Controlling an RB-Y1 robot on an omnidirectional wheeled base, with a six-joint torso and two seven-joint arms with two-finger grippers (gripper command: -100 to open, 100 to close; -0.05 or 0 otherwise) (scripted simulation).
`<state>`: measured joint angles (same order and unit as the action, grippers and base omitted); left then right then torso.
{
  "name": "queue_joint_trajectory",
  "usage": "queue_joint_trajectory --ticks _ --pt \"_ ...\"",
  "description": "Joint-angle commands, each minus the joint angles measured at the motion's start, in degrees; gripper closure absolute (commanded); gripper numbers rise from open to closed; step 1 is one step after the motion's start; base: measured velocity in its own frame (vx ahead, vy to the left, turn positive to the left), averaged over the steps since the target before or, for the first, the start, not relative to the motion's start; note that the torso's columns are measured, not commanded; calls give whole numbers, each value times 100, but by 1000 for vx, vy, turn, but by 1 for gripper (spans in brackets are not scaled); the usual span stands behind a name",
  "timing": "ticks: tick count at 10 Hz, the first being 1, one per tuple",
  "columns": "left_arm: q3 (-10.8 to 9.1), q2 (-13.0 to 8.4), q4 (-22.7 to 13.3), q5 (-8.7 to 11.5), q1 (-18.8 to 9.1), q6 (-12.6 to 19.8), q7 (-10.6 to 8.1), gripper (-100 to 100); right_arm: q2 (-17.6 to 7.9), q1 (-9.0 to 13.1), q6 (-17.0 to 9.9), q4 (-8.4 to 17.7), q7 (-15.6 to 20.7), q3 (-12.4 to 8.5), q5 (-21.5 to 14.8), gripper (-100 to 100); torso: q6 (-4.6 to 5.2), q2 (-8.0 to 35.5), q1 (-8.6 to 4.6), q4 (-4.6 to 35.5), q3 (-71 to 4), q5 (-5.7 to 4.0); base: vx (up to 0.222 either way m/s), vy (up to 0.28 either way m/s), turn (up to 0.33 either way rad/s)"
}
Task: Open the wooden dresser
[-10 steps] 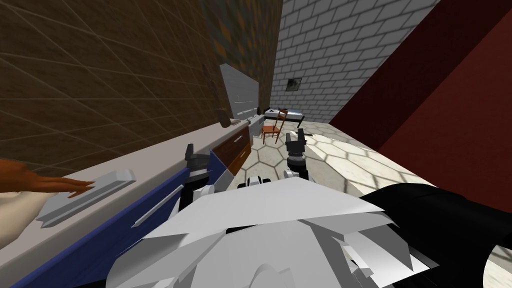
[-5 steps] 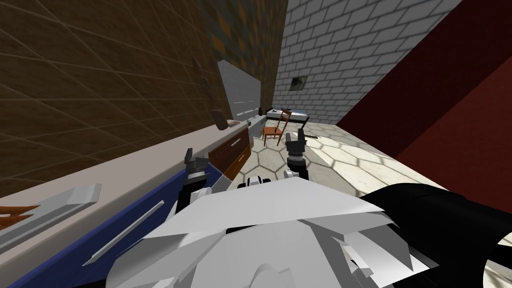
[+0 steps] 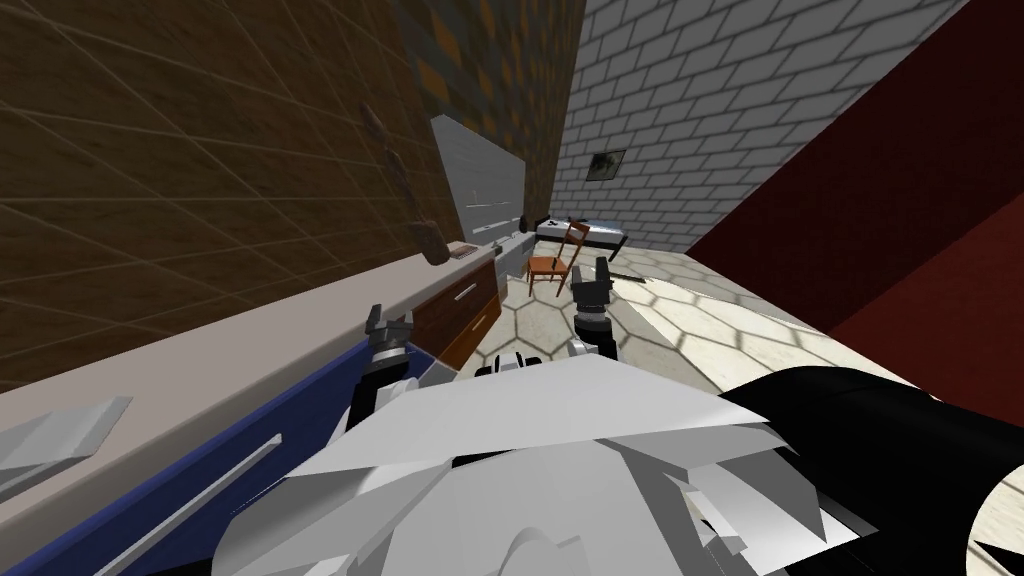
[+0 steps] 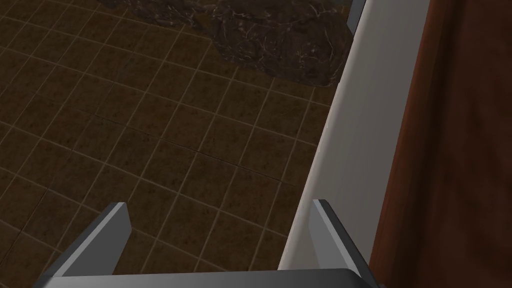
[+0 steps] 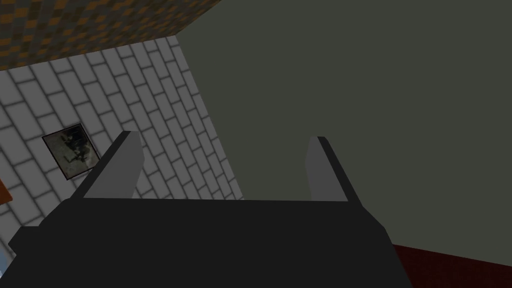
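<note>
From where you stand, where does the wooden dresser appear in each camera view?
Head view: wooden dresser, brown drawer fronts just past the left end effector, under the pale top.
Left wrist view: its reddish-brown front runs beside one finger of the open end effector.
Right wrist view: the right end effector, open, faces away from it.
Shared landmark: the pale top, bordering the wood in head and left wrist views.

The right gripper (image 5: 222, 137) holds its two light grey fingers (image 5: 117, 170) spread wide apart, rising from its dark body
</note>
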<state>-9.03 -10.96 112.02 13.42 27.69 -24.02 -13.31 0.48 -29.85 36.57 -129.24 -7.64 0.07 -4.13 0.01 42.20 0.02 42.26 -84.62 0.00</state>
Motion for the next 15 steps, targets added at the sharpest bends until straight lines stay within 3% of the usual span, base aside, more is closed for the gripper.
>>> queue_joint_trajectory --ticks 1,11,15 --pt "-127 -7 -176 139 41 54 -79 -100 0 0 0 0 0 0 0 0 -1 0 5 -1 -1 2 166 -104 64" --pt "-681 135 -992 742 125 243 -409 -100 0 0 0 0 0 0 0 0 -1 17 -10 5 11 -2 164 -140 78" --pt "-929 308 -1342 1013 166 325 -558 -100 0 0 0 0 0 0 0 0 13 -8 13 -4 -2 11 191 -155 98"
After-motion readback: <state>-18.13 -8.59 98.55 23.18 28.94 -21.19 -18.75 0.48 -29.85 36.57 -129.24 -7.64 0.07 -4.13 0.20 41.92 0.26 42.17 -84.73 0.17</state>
